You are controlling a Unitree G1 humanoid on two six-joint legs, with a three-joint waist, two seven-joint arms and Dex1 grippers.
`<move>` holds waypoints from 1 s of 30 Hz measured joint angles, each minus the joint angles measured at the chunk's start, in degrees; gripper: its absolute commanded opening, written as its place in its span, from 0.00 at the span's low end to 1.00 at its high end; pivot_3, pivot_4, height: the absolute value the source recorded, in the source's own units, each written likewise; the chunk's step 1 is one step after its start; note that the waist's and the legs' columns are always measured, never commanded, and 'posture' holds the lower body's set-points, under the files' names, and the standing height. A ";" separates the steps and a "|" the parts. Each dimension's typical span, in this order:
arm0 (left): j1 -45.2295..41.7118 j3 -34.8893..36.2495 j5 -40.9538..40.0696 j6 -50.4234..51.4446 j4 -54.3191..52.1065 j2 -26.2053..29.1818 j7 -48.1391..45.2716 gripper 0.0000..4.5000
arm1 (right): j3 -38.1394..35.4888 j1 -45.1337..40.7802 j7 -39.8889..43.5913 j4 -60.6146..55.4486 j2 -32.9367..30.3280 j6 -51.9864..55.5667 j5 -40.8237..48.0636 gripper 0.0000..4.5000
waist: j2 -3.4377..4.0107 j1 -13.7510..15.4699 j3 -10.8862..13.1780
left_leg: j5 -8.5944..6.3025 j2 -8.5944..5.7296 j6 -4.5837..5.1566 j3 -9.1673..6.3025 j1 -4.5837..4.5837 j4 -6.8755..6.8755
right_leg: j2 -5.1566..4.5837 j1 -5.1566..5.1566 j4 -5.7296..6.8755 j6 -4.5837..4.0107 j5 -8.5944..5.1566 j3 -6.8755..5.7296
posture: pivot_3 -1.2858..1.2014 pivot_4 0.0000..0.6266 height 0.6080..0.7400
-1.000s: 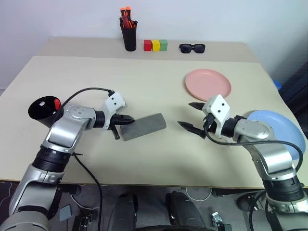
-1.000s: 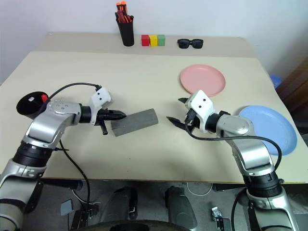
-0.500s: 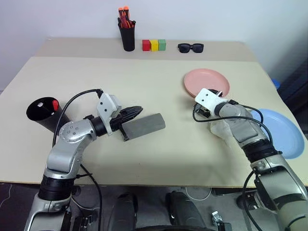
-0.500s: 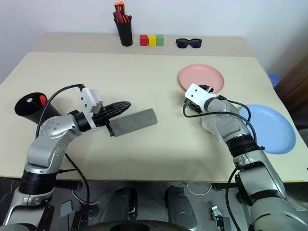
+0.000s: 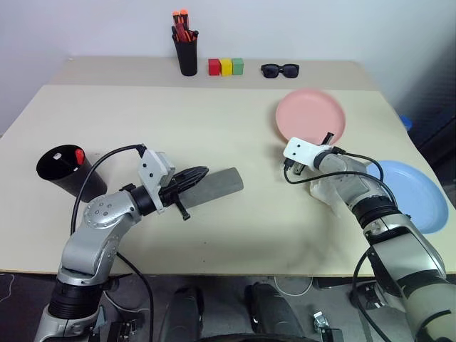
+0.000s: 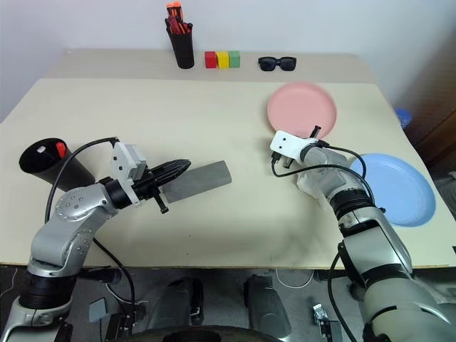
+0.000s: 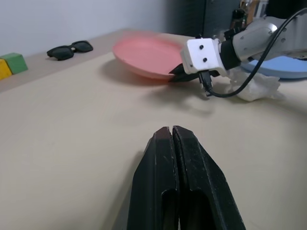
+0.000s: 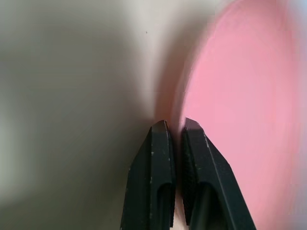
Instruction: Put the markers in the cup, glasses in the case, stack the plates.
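Plate-stacking step. Right gripper (image 8: 175,127) pinching near rim of pink plate (image 5: 311,115), far edge tilted up. Left gripper (image 7: 171,132) pressed together, empty, over grey case (image 5: 217,187). Next: carry onto blue plate (image 5: 412,194).

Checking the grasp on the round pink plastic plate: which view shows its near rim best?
The right wrist view: the round pink plastic plate has its rim pinched by the right gripper. The left wrist view shows that edge side-on, lifted off the table; the eye views show the plate tilted, with the rim behind the gripper.

Bare table (image 5: 235,128) lies open mid-way (back edge crowded by pen holder (image 5: 188,55), blocks (image 5: 226,67), sunglasses (image 5: 280,70)).
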 measured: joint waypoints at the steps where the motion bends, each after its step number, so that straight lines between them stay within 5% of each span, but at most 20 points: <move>1: -0.02 -0.14 -0.09 0.00 -0.03 0.00 -0.04 0.00 | -0.30 0.46 0.04 -1.20 -0.59 0.03 0.02 0.01 | 0.02 -0.08 0.01 | 0.00 0.00 0.00 0.00 -0.01 -0.01 | 0.00 0.00 0.00 0.00 0.00 0.00 | 0.52 0.24 0.89; 8: -2.08 -2.24 -0.45 -0.12 1.46 0.20 -2.37 0.00 | -11.53 13.38 8.93 -26.68 -11.94 5.20 6.73 0.01 | 0.09 0.45 0.04 | 0.00 -0.01 0.01 -0.03 0.00 -0.02 | 0.00 0.03 -0.03 0.01 0.00 -0.01 | 0.52 0.24 0.89; 14: -6.82 -5.27 -0.35 -2.39 8.15 -0.61 -6.88 0.00 | -30.96 40.15 23.12 -52.31 -24.07 15.35 16.42 0.01 | 0.23 1.71 -0.01 | -0.01 -0.04 0.02 -0.08 0.06 0.00 | 0.00 0.21 -0.11 0.02 -0.03 -0.04 | 0.52 0.24 0.89; 20: -10.80 -7.55 0.66 -5.72 14.54 -2.49 -10.28 0.00 | -42.42 58.11 26.71 -60.78 -25.15 20.71 15.33 0.01 | 0.21 0.42 -0.01 | -0.02 -0.04 0.03 -0.04 0.32 0.03 | 0.06 0.34 -0.10 0.01 -0.03 0.08 | 0.52 0.24 0.89; 23: -11.05 -7.93 0.85 -6.66 16.14 -3.12 -11.21 0.00 | -43.74 62.11 27.41 -61.27 -25.15 21.75 14.40 0.23 | 0.27 0.02 -0.05 | -0.01 -0.04 0.03 -0.07 0.34 0.02 | 0.06 0.38 -0.10 0.01 -0.03 0.07 | 0.52 0.24 0.89; 29: -11.07 -8.00 0.94 -7.38 16.54 -3.46 -11.80 0.00 | -45.12 62.47 29.25 -64.05 -25.12 23.07 16.53 0.89 | 0.27 -0.27 -0.05 | -0.01 -0.04 0.03 -0.09 0.34 0.02 | 0.06 0.40 -0.10 0.02 -0.03 0.07 | 0.52 0.24 0.89; 30: -11.06 -8.00 1.00 -7.40 16.54 -3.43 -11.85 0.00 | -45.68 61.82 29.46 -64.38 -25.10 23.24 17.26 0.89 | 0.27 -0.22 -0.05 | -0.02 -0.05 0.02 -0.09 0.34 0.02 | 0.06 0.41 -0.10 0.02 -0.03 0.07 | 0.52 0.24 0.89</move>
